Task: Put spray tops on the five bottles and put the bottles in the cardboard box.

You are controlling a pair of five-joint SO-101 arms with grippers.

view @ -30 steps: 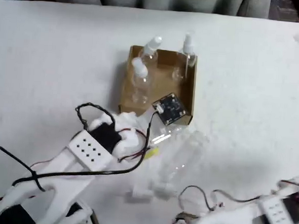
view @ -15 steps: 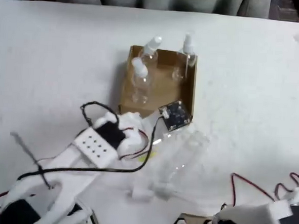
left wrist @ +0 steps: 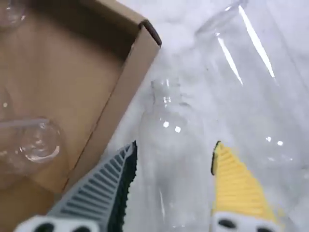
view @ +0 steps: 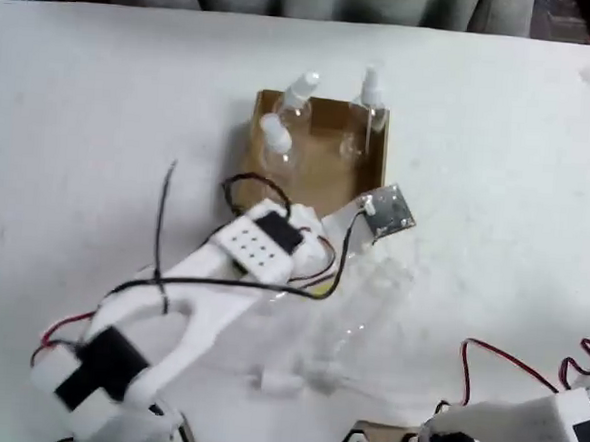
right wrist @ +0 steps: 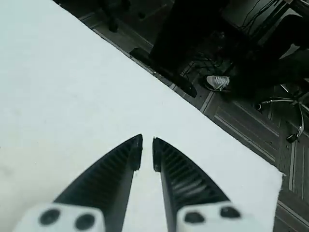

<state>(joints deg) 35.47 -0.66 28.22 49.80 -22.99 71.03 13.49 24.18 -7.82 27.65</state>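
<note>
- Left arm has swung up toward the box (view: 323, 173) since a second ago, and its wrist now sits over the near right corner. Right arm has pulled back to the worktop's (view: 500, 143) near right edge.
- High view: three capped bottles (view: 277, 152) stand upright in the box. The uncapped bottles (view: 362, 300) lie on the worktop just outside the box's near wall. A loose spray top (view: 277, 383) lies nearer the arm bases, apart from them.
- Left wrist view: left claw (left wrist: 174, 150) has its fingers apart and straddles a bare bottle (left wrist: 169, 164). The bottle lies flat, open neck pointing away from the claw, just beside the box wall. Can't tell if the pads touch it yet. A second bare bottle (left wrist: 256, 67) lies close on the yellow finger's side.
- Right wrist view: right claw (right wrist: 146, 151) has its fingers together with nothing between them. It hangs over bare worktop near the edge.
- Step, my read: grabbing the fourth bottle for capping. Three of five are done.
- Next move calls for:
  - closing on the bottle body, not the neck;
  - lifting clear of the box wall and getting the neck upward;
  - having the right arm fetch the spray top.
- Risk: smooth round plastic could roll or squirt out of the pinch, or knock its neighbour.
</note>
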